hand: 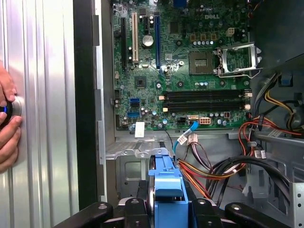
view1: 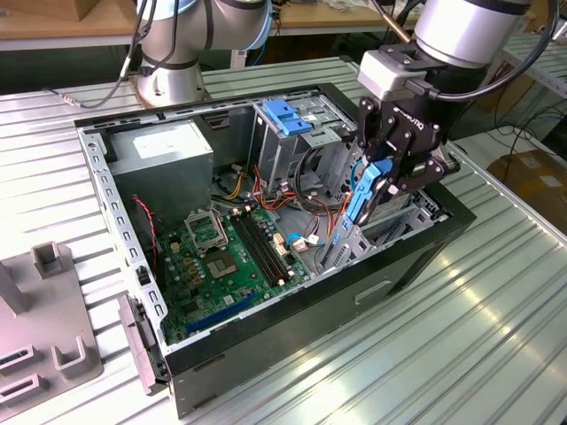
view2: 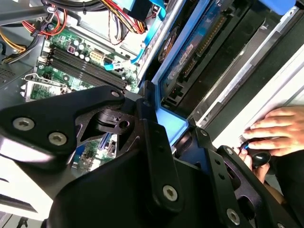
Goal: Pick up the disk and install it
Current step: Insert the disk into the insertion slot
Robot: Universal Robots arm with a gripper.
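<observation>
At the exterior view's left a grey moulded fixture [view1: 49,341] lies on the ribbed metal table [view1: 461,345], just beside the open computer case [view1: 266,367]. Behind the case stands the arm's base [view1: 168,84]. Inside the case, going rightward, I see the grey power-supply box [view1: 164,159] against the far wall and the green motherboard [view1: 226,261] on the floor in front of it. Next comes the metal drive cage [view1: 292,155] with a blue latch [view1: 285,115] on top. Further right the gripper [view1: 392,181] hangs over the case's right end, jaws closed on the disk [view1: 363,193]. The disk is held on edge by its blue bracket, a little tilted, low over the bay at that end; whether it touches the case I cannot tell. In the first wrist view the blue bracket sits clamped between the black jaws, with the motherboard beyond. There a person's hand [hand: 7,126] rests on the table outside the case, fingers around a small round knob [hand: 15,108]
</observation>
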